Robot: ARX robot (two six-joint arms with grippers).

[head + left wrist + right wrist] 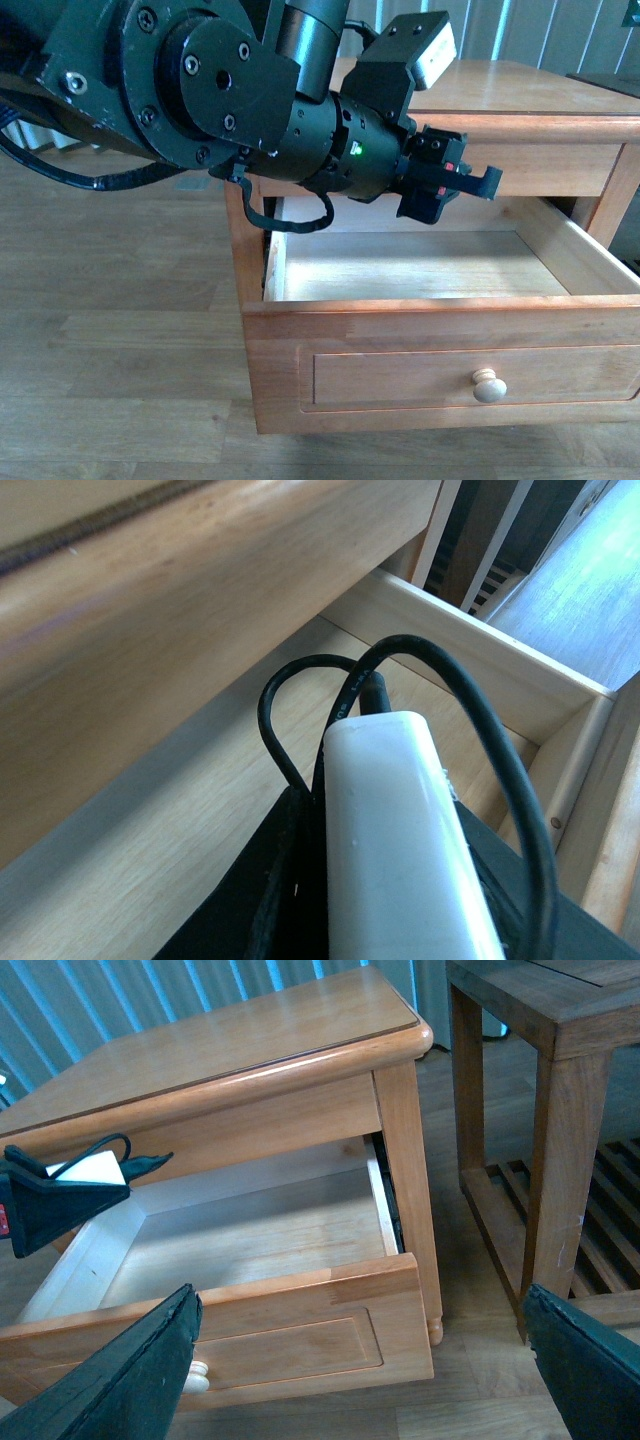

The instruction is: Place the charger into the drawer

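The drawer [440, 375] is pulled wide open, with a pale wood floor [420, 265] and a round pale knob [489, 385] on its panel front. My left gripper [470, 182] hovers above the drawer's back part, just under the table top's front edge. It holds the charger [400, 830], a white block whose black cable [480, 710] loops out ahead over the drawer floor [150, 860]. The right wrist view shows the charger [95, 1168] in the left fingers [60, 1210] above the drawer's left rear. My right gripper [365, 1360] is open and empty, high in front of the drawer front [300, 1320].
The table top [250, 1030] overhangs the drawer's back. A second wooden table [560, 1110] with a slatted lower shelf stands close to the right of the drawer unit. Wood floor [110, 300] lies around.
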